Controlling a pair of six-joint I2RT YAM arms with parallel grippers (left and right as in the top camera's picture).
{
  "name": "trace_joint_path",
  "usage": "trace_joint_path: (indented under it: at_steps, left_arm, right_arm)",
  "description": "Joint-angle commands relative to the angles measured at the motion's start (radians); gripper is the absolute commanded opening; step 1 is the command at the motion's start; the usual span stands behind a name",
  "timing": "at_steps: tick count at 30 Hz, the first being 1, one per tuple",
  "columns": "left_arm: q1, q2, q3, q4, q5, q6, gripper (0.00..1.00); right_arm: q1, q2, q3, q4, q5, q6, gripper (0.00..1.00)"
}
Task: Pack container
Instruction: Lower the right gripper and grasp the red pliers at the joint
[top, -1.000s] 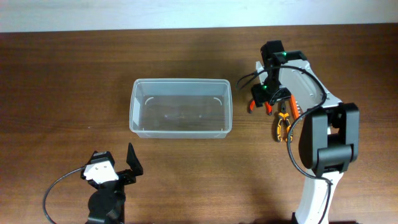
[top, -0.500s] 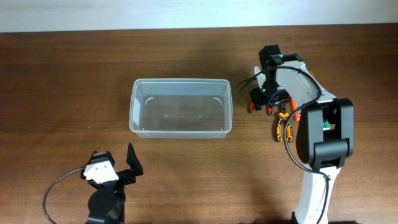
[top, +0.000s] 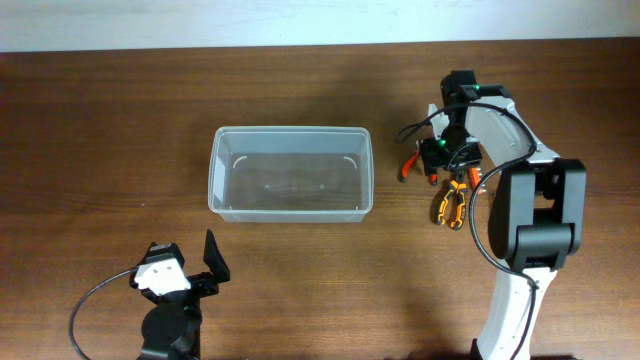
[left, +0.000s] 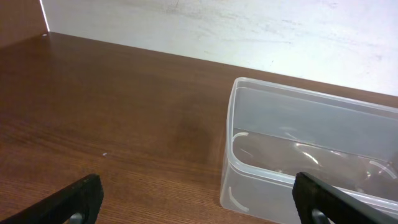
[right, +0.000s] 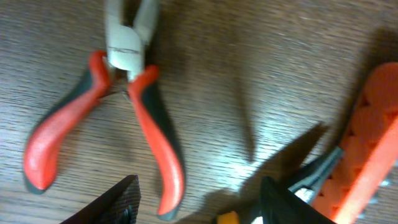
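The clear plastic container (top: 290, 173) stands empty at the table's middle; it also shows in the left wrist view (left: 311, 149). My right gripper (top: 441, 155) hangs open just above the table, right of the container, over red-handled pliers (top: 406, 166). In the right wrist view the red pliers (right: 127, 118) lie flat between and ahead of my open fingers (right: 199, 205), untouched. Orange-and-yellow pliers (top: 452, 203) lie just beside them. My left gripper (top: 185, 270) is open and empty near the front left, in front of the container.
An orange tool (right: 367, 149) lies at the right edge of the right wrist view, next to dark pliers jaws. The white wall runs along the table's far edge (top: 300, 45).
My right gripper has moved right and a little toward the front, staying over the pliers. The left arm has not moved.
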Motion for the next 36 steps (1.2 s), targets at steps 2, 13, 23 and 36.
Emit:
trace_joint_path:
  at_steps: [2,13,23,36]
  left_arm:
    - [-0.004,-0.006,-0.003,-0.002,-0.003,0.009,0.99]
    - [-0.004,-0.006,-0.003,-0.002,-0.003,0.009,0.99]
    - [-0.004,-0.006,-0.003,-0.002,-0.003,0.009,0.99]
    - [-0.004,-0.006,-0.003,-0.002,-0.003,0.009,0.99]
  right_arm:
    - [0.026,0.012,0.007,0.005,-0.028,-0.018,0.62]
    - [0.033,0.022,0.007,0.026,-0.021,-0.017,0.39]
    - [0.033,0.072,0.007,0.008,-0.021,-0.017,0.45]
    - [0.035,0.065,0.22,-0.105,-0.021,-0.005,0.04]
